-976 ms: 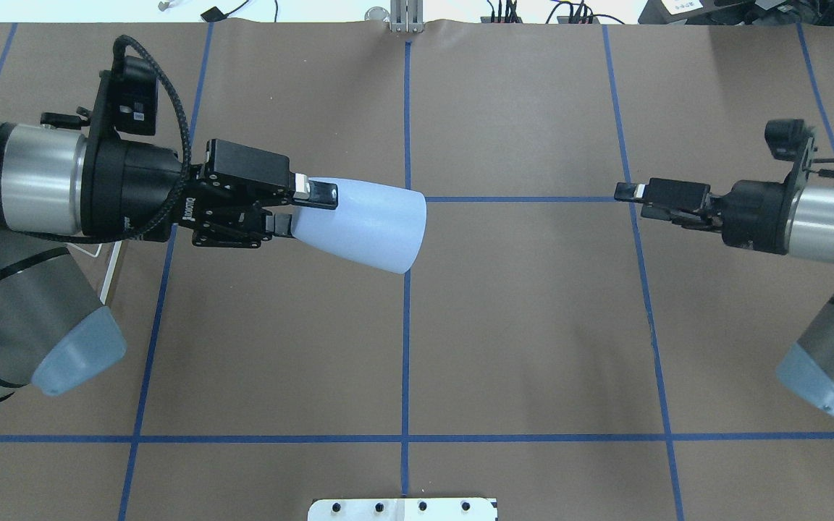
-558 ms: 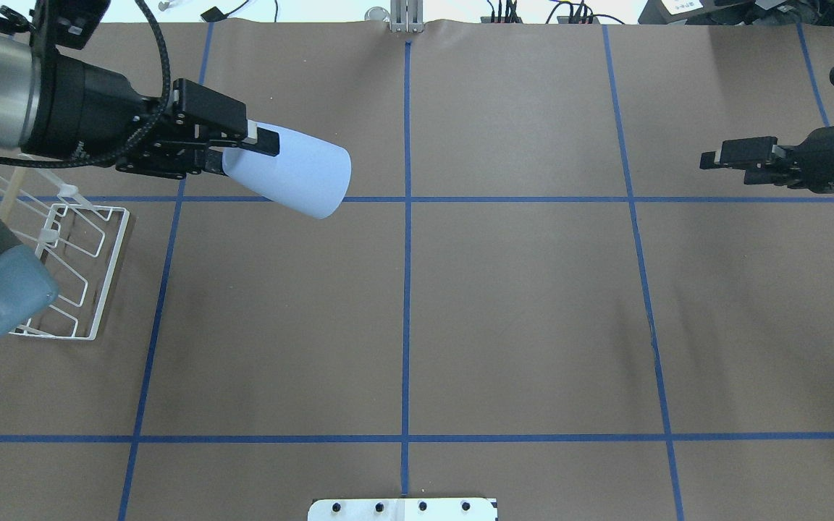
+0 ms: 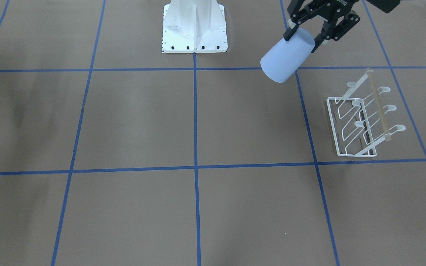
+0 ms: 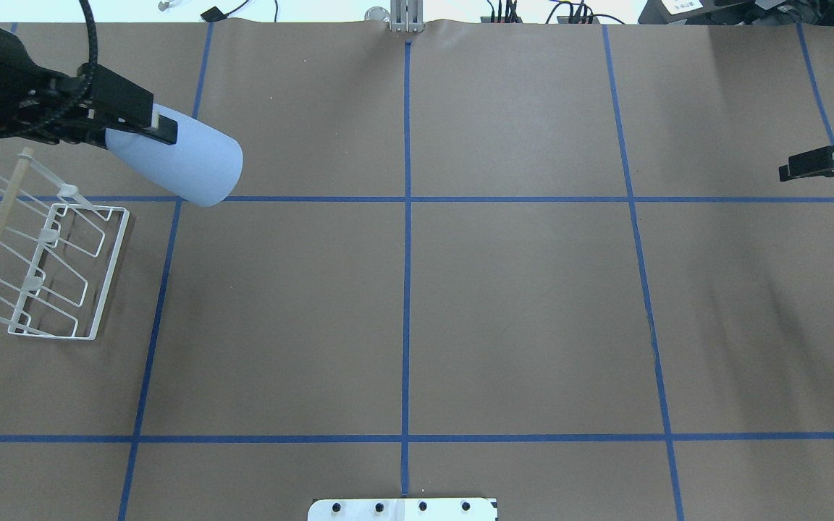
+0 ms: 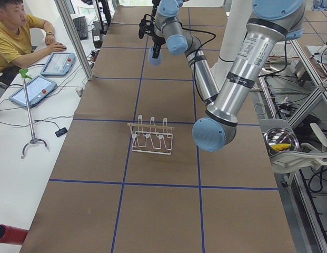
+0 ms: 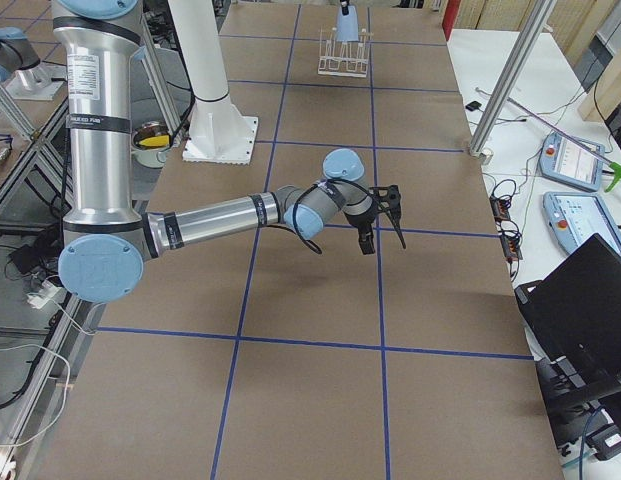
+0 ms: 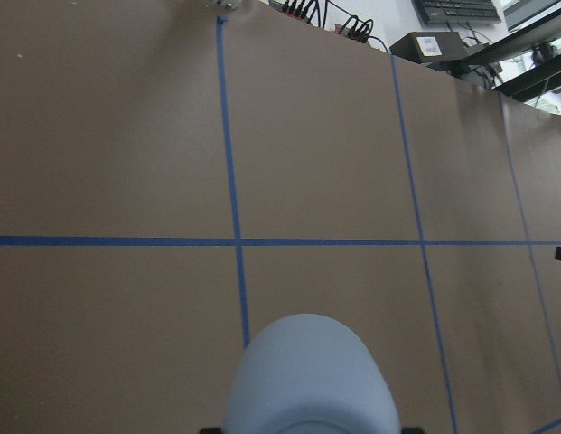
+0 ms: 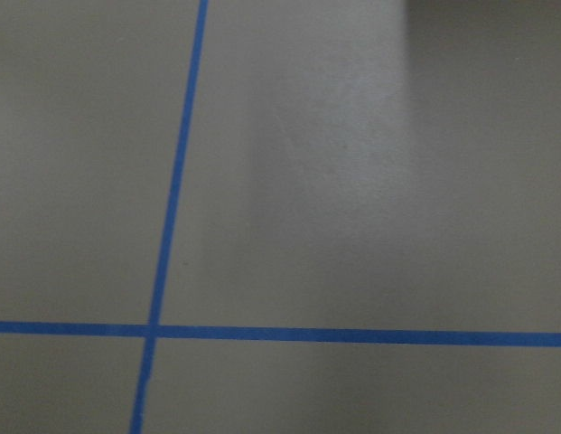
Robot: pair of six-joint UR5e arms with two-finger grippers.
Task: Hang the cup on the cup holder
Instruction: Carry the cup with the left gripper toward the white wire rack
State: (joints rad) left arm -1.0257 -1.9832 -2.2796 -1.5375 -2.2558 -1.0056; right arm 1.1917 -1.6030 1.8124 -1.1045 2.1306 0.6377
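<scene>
The pale-blue cup (image 4: 185, 165) is held in the air, tilted, open end toward the table's middle. My left gripper (image 4: 143, 134) is shut on its closed end. It hangs high above the table, to the right of the cup holder (image 4: 48, 271), a white wire rack with a wooden dowel, and does not touch it. In the front-facing view the cup (image 3: 286, 57), the left gripper (image 3: 301, 40) and the rack (image 3: 361, 122) show the same. The left wrist view shows the cup's rounded end (image 7: 307, 380). My right gripper (image 4: 793, 172) is empty and looks open at the right edge.
A white metal pedestal base (image 3: 194, 29) with bolts stands at the robot's side of the table, in the middle. Blue tape lines cross the brown table. An operator (image 5: 16, 37) sits beside the table's far side.
My left arm has carried the cup left and away from the middle, uncovering the rack. My right arm has drawn back to the right edge.
</scene>
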